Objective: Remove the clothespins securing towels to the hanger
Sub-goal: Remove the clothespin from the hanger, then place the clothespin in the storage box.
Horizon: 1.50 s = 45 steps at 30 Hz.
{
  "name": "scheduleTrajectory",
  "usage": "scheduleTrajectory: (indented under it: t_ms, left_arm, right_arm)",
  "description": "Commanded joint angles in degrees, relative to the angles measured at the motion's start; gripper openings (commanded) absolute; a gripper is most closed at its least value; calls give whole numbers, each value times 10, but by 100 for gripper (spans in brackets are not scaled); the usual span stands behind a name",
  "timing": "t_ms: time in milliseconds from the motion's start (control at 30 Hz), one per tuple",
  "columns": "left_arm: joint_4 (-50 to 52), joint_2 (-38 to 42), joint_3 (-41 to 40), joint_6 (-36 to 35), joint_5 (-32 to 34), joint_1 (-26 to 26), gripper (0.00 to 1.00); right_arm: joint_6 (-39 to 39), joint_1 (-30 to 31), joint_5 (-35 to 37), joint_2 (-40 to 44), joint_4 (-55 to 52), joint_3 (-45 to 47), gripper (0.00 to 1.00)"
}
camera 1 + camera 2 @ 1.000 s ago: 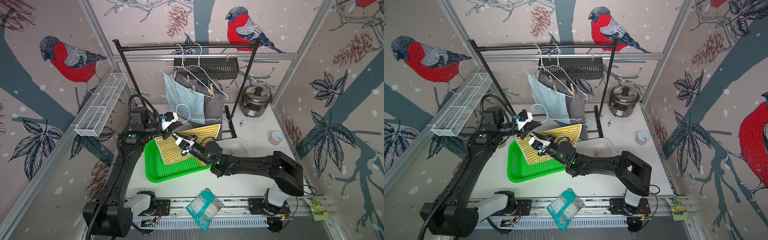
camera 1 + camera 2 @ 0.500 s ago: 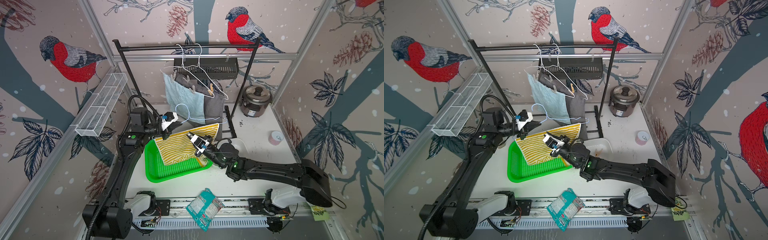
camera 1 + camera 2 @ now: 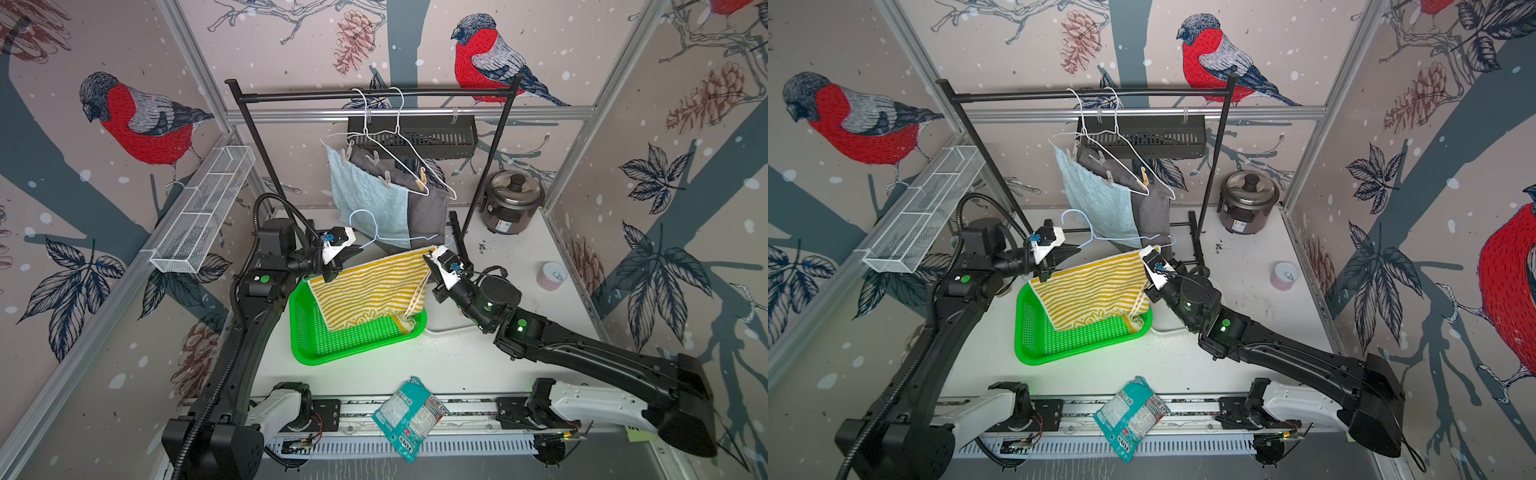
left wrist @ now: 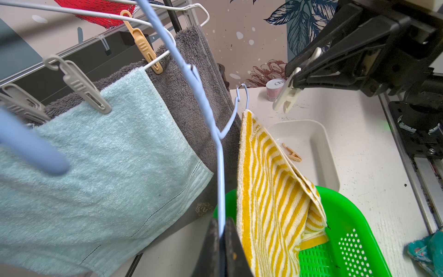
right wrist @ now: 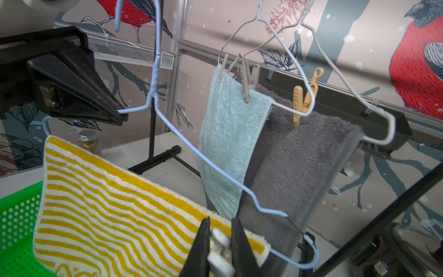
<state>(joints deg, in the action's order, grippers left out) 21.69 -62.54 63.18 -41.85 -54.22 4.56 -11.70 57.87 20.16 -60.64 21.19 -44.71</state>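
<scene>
My left gripper point(image 4: 221, 230) is shut on the wire of a light blue hanger point(image 3: 376, 232). The yellow-and-white striped towel point(image 3: 365, 286) drapes over that hanger's bar, its lower end in the green basket point(image 3: 316, 345). My right gripper point(image 5: 220, 236) is shut on a white clothespin point(image 4: 286, 96), held in the air just off the towel's right corner. On white hangers behind, a light blue towel point(image 3: 365, 199) and a dark grey towel point(image 3: 428, 208) stay pinned by grey clothespins point(image 4: 81, 86) and a tan clothespin point(image 4: 143, 45). Another tan clothespin point(image 4: 292, 153) lies in the white tray point(image 4: 311, 144).
A black rack point(image 3: 370, 93) carries the white hangers, its post and foot close behind my right gripper. A rice cooker point(image 3: 513, 199) and a pink cup point(image 3: 552, 275) stand at the right. A snack packet point(image 3: 409, 415) lies at the front edge, a wire shelf point(image 3: 203, 208) on the left wall.
My right gripper has travelled to the right, from over the towel's left part to its right corner, with the white clothespin in it. The left gripper has stayed put on the hanger.
</scene>
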Motion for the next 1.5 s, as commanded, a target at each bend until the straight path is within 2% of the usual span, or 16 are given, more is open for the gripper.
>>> scheduleTrajectory:
  t_ms: [0,300,633,967,1467]
  left_arm:
    - [-27,7,-6,7,4,-1,0]
    - [-21,25,-17,12,20,0,0]
    - [-28,68,-47,35,54,-1,0]
    - [-46,142,-97,87,87,0,0]
    - [-28,160,-103,84,116,-1,0]
  right_arm:
    - [38,-14,14,21,-52,8,8]
    - [95,-96,-16,53,-103,36,8]
    - [161,-174,-69,29,-100,83,8]
    - [227,-202,-104,-15,-64,131,8]
    - [274,-203,-127,-96,-33,152,9]
